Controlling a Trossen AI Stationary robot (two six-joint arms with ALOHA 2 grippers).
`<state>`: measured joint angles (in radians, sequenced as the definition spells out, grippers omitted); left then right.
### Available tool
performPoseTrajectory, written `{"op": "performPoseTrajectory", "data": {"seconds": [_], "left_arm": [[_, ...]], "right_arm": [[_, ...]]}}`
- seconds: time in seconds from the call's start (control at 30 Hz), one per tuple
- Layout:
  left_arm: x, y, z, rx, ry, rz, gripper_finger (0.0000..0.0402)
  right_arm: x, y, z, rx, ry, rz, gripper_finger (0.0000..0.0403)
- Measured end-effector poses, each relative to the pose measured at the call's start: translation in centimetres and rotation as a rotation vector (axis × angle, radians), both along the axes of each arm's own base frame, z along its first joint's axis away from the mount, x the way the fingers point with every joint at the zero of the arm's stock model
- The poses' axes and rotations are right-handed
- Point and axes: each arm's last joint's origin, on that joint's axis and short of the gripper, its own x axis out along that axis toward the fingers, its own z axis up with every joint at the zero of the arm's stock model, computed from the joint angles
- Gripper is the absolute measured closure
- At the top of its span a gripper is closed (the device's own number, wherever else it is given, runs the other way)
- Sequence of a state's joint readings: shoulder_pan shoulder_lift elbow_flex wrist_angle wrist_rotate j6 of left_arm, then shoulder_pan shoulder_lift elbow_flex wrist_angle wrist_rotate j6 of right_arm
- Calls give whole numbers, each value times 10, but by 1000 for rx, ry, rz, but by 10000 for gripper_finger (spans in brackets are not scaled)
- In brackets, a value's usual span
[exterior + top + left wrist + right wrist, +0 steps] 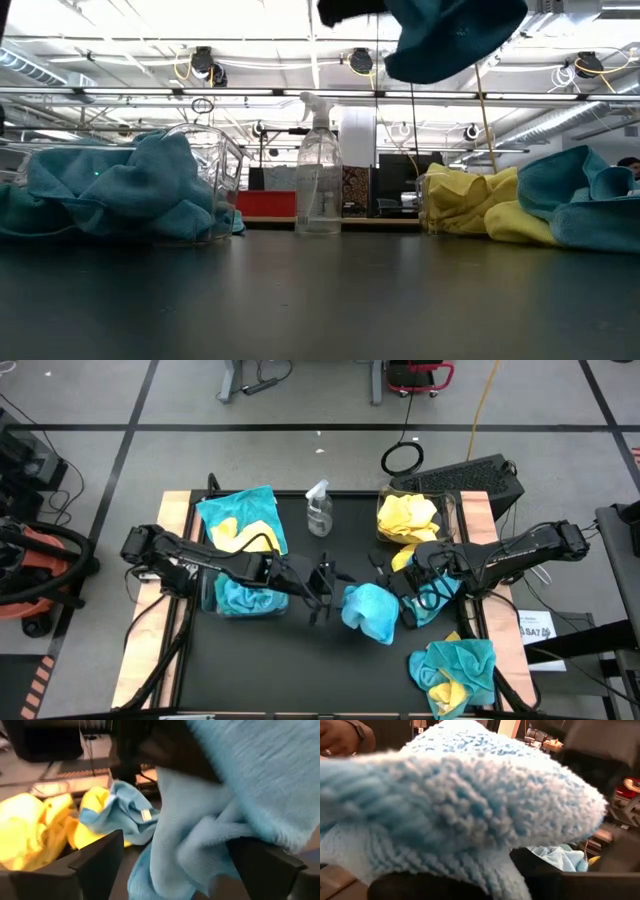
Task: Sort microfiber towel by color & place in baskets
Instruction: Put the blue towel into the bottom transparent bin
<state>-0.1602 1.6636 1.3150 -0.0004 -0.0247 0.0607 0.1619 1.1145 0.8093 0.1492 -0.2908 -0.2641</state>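
Teal-blue microfiber towel [370, 612] hangs in the air over the middle of the black table [260, 660], between the two grippers; left gripper [325, 585] just beside it, fingers [97, 860] spread wide and released; the cloth lies against one finger, unpinched; right gripper [392, 580] clenched on the towel's other edge, holding it up; clear plastic bin [240, 600] under the left arm holds teal towels; second clear bin [412, 518] at far right holds yellow towels; mixed yellow-and-teal piles at far left [240, 520] and near right [455, 672]; clear spray bottle [318, 510] upright between the bins.
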Motion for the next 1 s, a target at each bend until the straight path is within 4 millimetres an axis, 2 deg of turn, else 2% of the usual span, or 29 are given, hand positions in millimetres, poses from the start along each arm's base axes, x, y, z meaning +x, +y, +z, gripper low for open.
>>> {"op": "performPoseTrajectory", "data": {"seconds": [0.13,0.43,0.57,0.77,1.0], "left_arm": [[8,7,-5,-51,-52,-87,36],[27,8,-21,-96,-125,-210,36],[36,8,-30,-101,-158,-231,49],[41,12,-28,-106,-242,-257,112],[41,17,-28,-100,-249,-233,235]], "right_arm": [[0,0,1,-15,-17,3,402],[1,0,5,-70,-84,10,402],[1,0,5,-85,-94,12,402],[0,0,1,-102,-61,12,403],[1,-2,-1,-78,-17,-60,378]]}}
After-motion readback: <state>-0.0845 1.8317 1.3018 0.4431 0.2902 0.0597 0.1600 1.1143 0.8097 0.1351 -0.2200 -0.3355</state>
